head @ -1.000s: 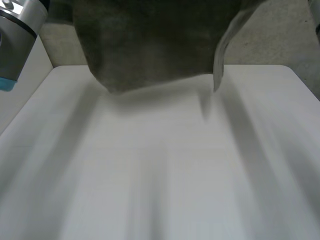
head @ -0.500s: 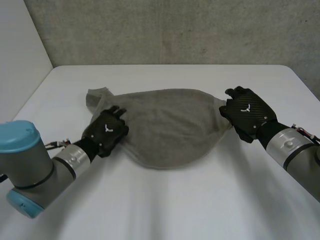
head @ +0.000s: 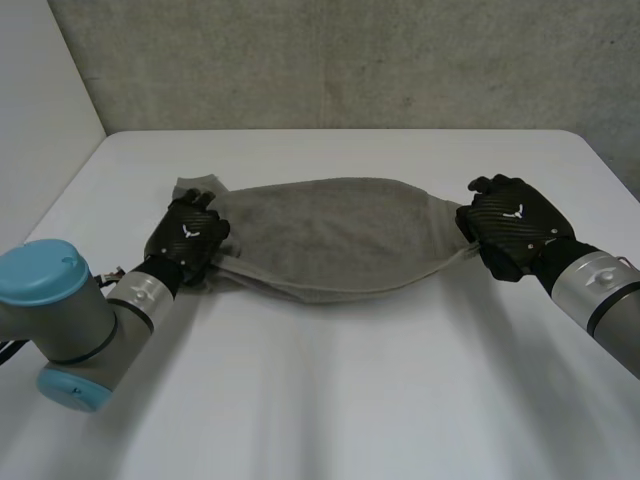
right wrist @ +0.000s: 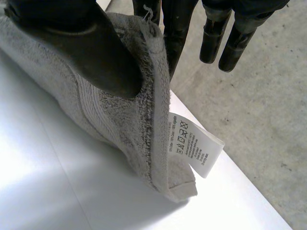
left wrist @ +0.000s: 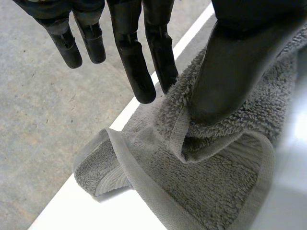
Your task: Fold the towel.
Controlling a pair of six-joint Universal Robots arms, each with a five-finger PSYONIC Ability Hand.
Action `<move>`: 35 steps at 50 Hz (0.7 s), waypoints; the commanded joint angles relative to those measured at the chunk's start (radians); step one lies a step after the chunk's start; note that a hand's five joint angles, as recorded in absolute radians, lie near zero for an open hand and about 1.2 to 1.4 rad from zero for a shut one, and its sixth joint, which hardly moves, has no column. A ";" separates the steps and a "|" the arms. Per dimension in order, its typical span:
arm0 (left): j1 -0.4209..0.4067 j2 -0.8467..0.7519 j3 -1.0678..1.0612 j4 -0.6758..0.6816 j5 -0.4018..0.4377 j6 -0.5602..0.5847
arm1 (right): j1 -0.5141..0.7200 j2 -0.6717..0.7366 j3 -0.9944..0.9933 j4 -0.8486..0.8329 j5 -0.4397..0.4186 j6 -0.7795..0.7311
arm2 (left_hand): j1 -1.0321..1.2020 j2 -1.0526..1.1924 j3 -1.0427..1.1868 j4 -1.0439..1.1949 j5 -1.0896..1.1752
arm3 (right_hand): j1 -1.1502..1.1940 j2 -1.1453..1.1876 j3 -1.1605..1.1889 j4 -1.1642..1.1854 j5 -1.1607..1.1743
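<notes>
Both hands have drawn apart since 0.5 s ago, and the grey terry towel (head: 330,235), which bulged toward the near edge, now lies pulled into a longer, flatter band across the middle of the white table (head: 350,400). It stretches from left to right between the 2 hands. At its left end the black left hand (head: 187,238) pinches a folded hem, with the thumb pressed onto the pile against straight fingers (left wrist: 136,72); 1 loose corner lies flat on the table just past the fingertips. At the right end the black right hand (head: 510,225) clamps the edge between its thumb and the fingers behind it. A white care label (right wrist: 194,148) hangs from the hem just beside that thumb, and the corner below it touches the table.
</notes>
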State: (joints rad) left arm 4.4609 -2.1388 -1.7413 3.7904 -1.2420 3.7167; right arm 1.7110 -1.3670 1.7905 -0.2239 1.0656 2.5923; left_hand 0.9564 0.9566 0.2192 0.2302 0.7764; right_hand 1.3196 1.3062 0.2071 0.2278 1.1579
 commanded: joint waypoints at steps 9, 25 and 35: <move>-0.017 -0.015 0.060 -0.029 0.006 -0.273 | -0.088 -0.058 -0.026 0.081 -0.001 0.109 | -0.032 -0.033 -0.045 -0.056 -0.027 | 0.077 0.090 -0.033 -0.053 0.064; -0.048 0.014 0.066 -0.084 0.044 -0.460 | -0.148 -0.064 -0.057 0.081 -0.001 0.123 | -0.024 -0.024 -0.045 -0.056 -0.018 | 0.077 0.090 -0.033 -0.053 0.064; -0.048 -0.009 0.080 -0.077 -0.048 -0.458 | -0.171 -0.066 -0.062 0.080 0.001 0.126 | -0.056 -0.056 -0.045 -0.056 -0.050 | 0.077 0.090 -0.033 -0.053 0.064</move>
State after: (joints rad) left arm 4.4180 -2.1365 -1.6711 3.7099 -1.2185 3.2539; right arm 1.5514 -1.4315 1.7315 -0.1441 1.0649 2.7167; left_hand 0.9337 0.9319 0.2193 0.2301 0.7508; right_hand 1.3196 1.3062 0.2071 0.2278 1.1580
